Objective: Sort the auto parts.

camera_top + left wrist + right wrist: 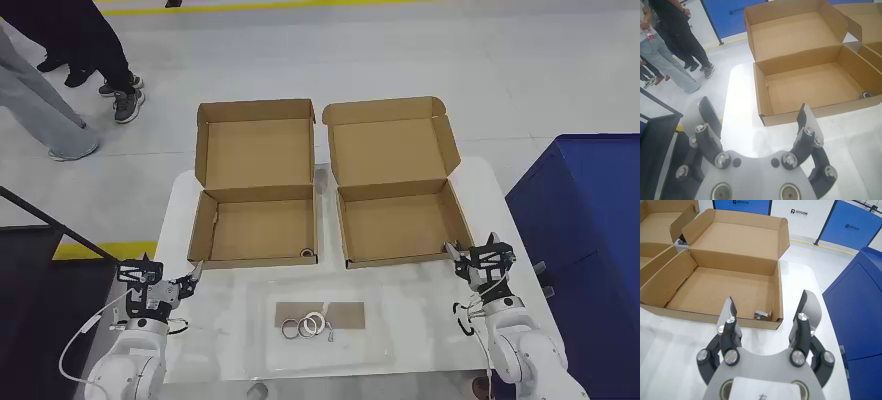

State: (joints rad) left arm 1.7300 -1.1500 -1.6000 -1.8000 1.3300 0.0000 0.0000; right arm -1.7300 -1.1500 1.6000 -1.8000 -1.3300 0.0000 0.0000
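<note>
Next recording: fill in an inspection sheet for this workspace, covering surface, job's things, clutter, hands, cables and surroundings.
Surface: glossy white table, rounded corners.
Job's things: left brown cardboard box, open, holds a small round metal part in a near corner; right brown cardboard box, open, holds a small grey metal bracket; silver metal rings lie on a brown cardboard strip between the arms.
Clutter: nothing seen.
Hands: left hand open, empty, in front of the left box; right hand open, empty, in front of the right box.
Cables: white cable loops beside the left arm; black cable curls beside the right arm.
Surroundings: blue cabinet beside the table's right edge; yellow line on the floor beyond.
</note>
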